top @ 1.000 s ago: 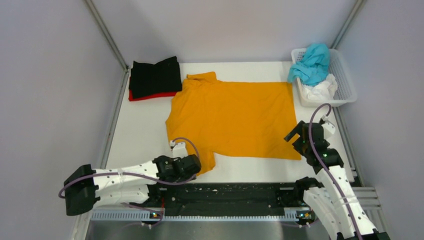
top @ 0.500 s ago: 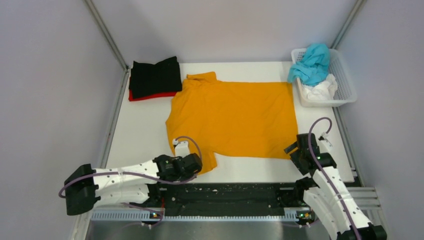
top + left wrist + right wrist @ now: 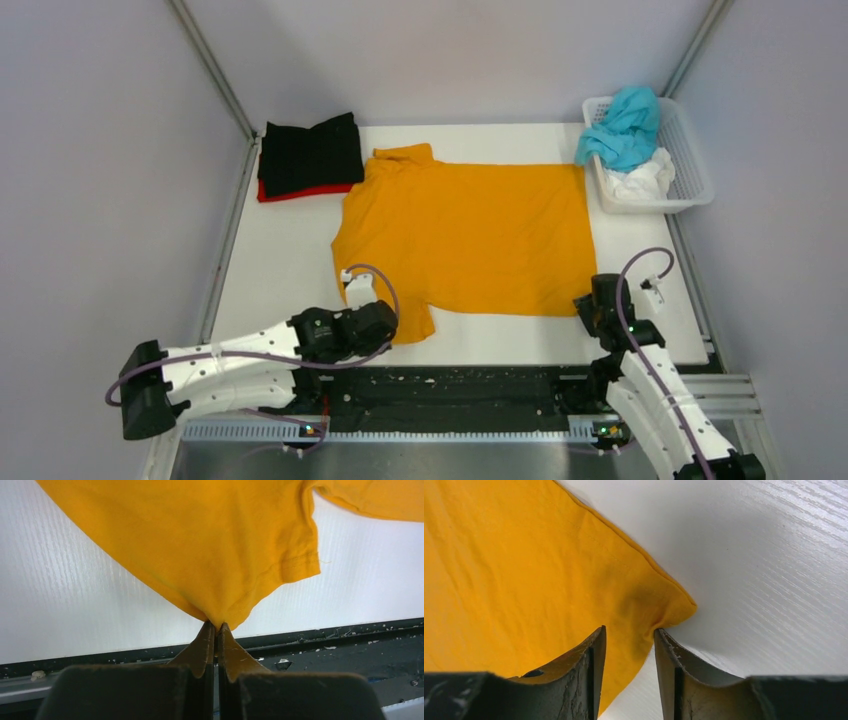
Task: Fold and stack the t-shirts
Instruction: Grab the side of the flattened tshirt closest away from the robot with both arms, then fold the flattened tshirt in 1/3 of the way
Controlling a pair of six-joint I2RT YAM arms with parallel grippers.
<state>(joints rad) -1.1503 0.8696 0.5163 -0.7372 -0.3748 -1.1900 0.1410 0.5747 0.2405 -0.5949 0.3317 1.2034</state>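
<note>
The orange t-shirt (image 3: pixel 470 235) lies spread flat mid-table, collar to the left. My left gripper (image 3: pixel 388 325) is shut on the edge of its near sleeve (image 3: pixel 216 625), and the cloth (image 3: pixel 200 545) tents up from the pinch. My right gripper (image 3: pixel 590 312) sits low at the shirt's near right hem corner (image 3: pixel 674 605). Its jaws (image 3: pixel 630 632) stand partly apart with that corner bunched between them. A folded black t-shirt (image 3: pixel 310 152) rests on a folded red t-shirt (image 3: pixel 290 192) at the back left. The teal t-shirt (image 3: pixel 625 125) and the white t-shirt (image 3: pixel 640 182) lie crumpled in the basket.
A white lattice basket (image 3: pixel 695 160) stands at the back right corner. A black rail (image 3: pixel 460 385) runs along the near table edge between the arm bases. Grey walls close in on both sides.
My left gripper has closed on the sleeve edge. My right gripper has dropped toward the near right hem corner, and its jaws have narrowed round the cloth.
</note>
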